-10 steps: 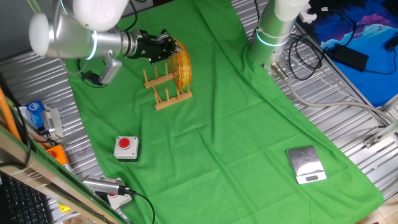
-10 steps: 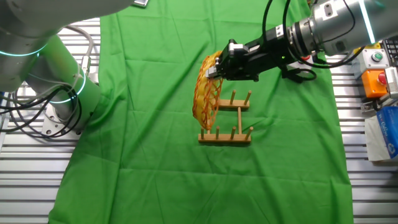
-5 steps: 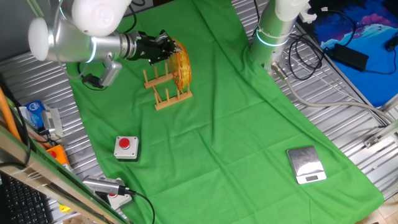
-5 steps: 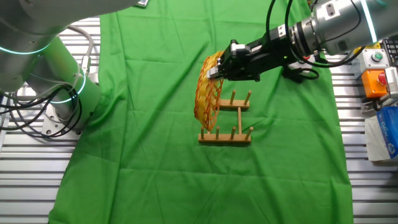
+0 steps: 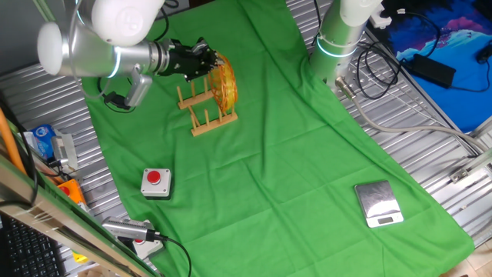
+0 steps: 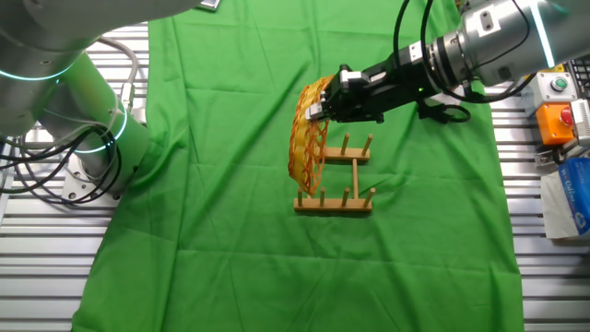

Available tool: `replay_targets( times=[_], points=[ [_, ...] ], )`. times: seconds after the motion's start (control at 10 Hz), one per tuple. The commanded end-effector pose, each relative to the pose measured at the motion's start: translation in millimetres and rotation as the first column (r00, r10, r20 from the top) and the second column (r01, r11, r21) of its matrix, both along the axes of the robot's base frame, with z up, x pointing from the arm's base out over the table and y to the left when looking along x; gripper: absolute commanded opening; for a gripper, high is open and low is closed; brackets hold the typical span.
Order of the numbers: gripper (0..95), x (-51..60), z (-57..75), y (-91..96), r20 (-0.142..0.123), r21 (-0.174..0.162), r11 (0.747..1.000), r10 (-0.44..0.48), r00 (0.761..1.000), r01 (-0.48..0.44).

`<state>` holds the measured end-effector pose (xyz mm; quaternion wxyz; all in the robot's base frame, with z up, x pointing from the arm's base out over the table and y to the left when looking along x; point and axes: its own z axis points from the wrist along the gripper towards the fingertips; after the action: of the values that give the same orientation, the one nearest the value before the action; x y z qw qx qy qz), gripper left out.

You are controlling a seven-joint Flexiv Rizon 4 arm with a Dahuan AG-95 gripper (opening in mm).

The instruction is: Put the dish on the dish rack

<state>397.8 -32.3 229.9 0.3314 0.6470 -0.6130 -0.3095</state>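
The dish (image 5: 224, 83) is a yellow woven wicker plate with reddish streaks. It stands on edge at the end of the wooden dish rack (image 5: 206, 110), its lower rim down among the end pegs. In the other fixed view the dish (image 6: 304, 140) stands at the left end of the rack (image 6: 343, 180). My gripper (image 6: 324, 100) is shut on the dish's top rim, reaching in from the right; in the first fixed view the gripper (image 5: 209, 61) comes from the left.
A red push button box (image 5: 156, 181) lies on the green cloth in front of the rack. A metal scale (image 5: 378, 204) sits at the lower right. A second robot base (image 5: 338, 38) stands at the far edge, with cables beside it. Boxes (image 6: 570, 194) lie at the right edge.
The gripper and the dish have shifted only slightly; the dish sits a touch lower and more upright against the rack's end pegs.
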Motion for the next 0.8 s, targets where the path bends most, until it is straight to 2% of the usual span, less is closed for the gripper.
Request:
replay_targets(
  times=[0.1,0.4,0.6,0.8],
  points=[
    [0.0,-0.3,-0.2,-0.3,0.003,0.006,1.000,0.007,1.000,-0.007],
    [0.0,-0.1,-3.8,-2.5,-0.003,0.026,0.999,0.042,0.999,-0.042],
    [0.0,-2.4,-2.2,-6.8,-0.011,-0.010,0.998,0.059,0.998,-0.059],
    [0.0,-3.8,-3.2,-10.9,-0.017,-0.030,0.998,0.057,0.998,-0.057]
  ],
)
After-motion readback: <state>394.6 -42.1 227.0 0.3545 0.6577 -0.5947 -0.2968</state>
